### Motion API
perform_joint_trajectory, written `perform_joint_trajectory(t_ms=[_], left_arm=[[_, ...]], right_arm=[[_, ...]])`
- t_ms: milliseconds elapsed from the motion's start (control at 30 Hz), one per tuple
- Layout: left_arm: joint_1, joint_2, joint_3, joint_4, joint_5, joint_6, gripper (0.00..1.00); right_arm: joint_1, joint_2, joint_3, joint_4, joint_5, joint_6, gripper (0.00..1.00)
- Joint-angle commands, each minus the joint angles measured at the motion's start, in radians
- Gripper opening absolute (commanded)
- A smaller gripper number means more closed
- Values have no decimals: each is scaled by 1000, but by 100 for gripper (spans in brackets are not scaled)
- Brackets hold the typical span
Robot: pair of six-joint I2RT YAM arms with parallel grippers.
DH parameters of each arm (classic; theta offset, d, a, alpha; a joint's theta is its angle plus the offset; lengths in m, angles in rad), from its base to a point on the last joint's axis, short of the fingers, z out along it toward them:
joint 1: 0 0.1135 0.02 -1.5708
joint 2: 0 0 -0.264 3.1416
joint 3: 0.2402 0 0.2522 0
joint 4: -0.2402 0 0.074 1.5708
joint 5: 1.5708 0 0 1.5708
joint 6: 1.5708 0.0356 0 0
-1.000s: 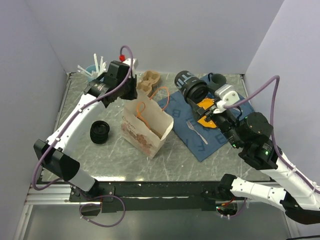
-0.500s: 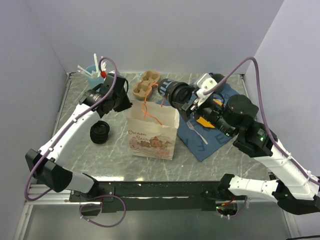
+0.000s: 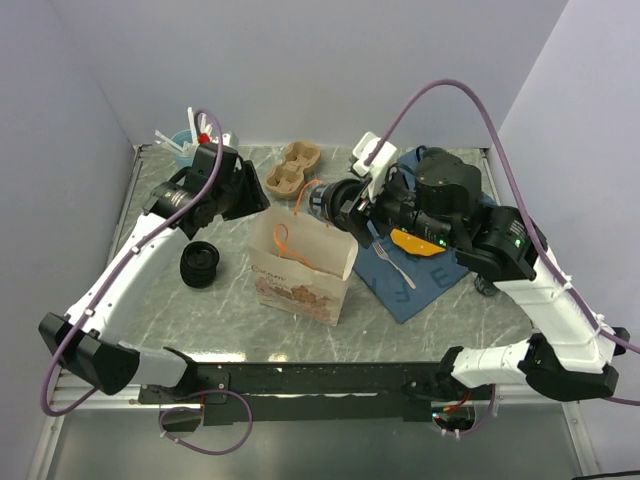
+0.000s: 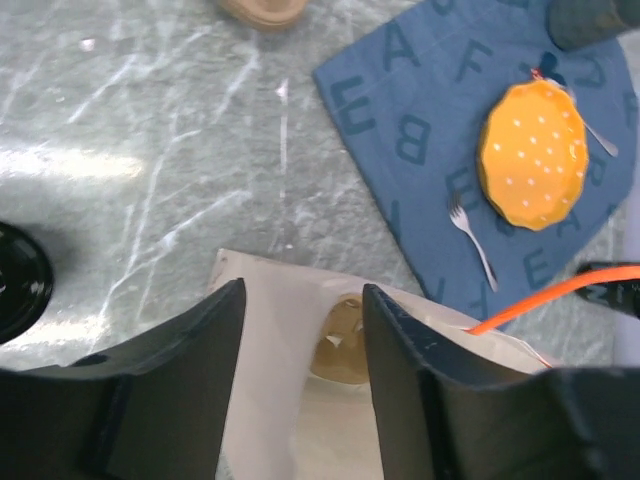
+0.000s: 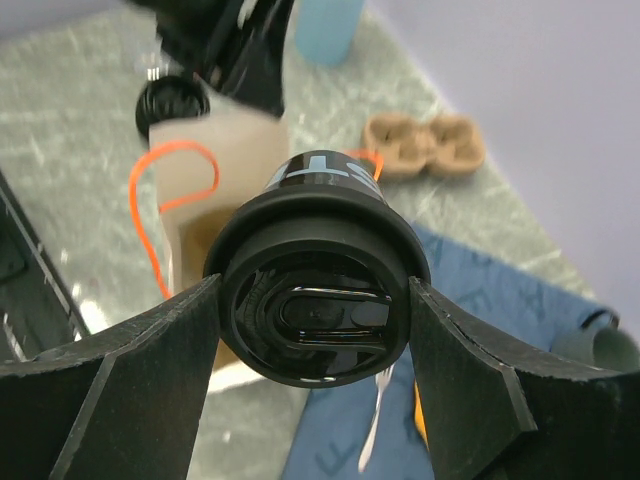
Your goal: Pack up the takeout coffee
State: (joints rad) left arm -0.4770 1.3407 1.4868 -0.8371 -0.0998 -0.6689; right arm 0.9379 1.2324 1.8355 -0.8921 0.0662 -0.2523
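The takeout coffee (image 3: 325, 198), a dark cup with white lettering and a black sip lid, lies on its side in my right gripper (image 3: 345, 202), which is shut on it just under the lid. It hangs over the far rim of the cream paper bag (image 3: 300, 270). In the right wrist view the lid faces the camera between both fingers of the right gripper (image 5: 315, 290), and the cup's sleeve (image 5: 320, 175) points at the bag (image 5: 225, 135). My left gripper (image 3: 252, 196) is open at the bag's left rim. In the left wrist view the bag's open mouth (image 4: 270, 330) shows between the fingers of the left gripper (image 4: 303, 295).
A small black ribbed cup (image 3: 200, 264) sits left of the bag. A cardboard cup carrier (image 3: 292, 168) and a light-blue cup of white sticks (image 3: 185, 140) stand at the back. A blue letter cloth (image 3: 420, 275) holds a fork (image 3: 392, 262) and an orange dish (image 3: 412, 242).
The right arm has carried the coffee left, from over the cloth to the bag's rim. The left gripper has opened and let go of the bag, which has settled and turned.
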Motion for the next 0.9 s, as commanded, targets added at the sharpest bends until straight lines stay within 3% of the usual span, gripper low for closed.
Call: perform_joint_trajectory(t_ms=[0, 267, 400, 433, 467, 667, 733, 867], left_arm=[[3, 41, 55, -16, 104, 74, 53], [3, 51, 50, 12, 60, 187, 45], [5, 78, 101, 29, 48, 227, 17], [3, 86, 108, 39, 55, 224, 7], [3, 84, 116, 56, 60, 220, 3], [3, 25, 115, 228, 48, 154, 1], [5, -1, 80, 250, 41, 138, 1], [3, -70, -12, 347, 29, 111, 1]], right_arm=[[-4, 22, 82, -119, 8, 44, 45], [-2, 39, 96, -146, -88, 91, 44], [-1, 71, 136, -185, -117, 110, 44], [2, 75, 145, -189, -121, 113, 43], [13, 84, 162, -192, -123, 108, 43], [88, 140, 261, -231, -70, 76, 42], [133, 133, 230, -180, 73, 35, 42], [144, 146, 215, -182, 83, 31, 42]])
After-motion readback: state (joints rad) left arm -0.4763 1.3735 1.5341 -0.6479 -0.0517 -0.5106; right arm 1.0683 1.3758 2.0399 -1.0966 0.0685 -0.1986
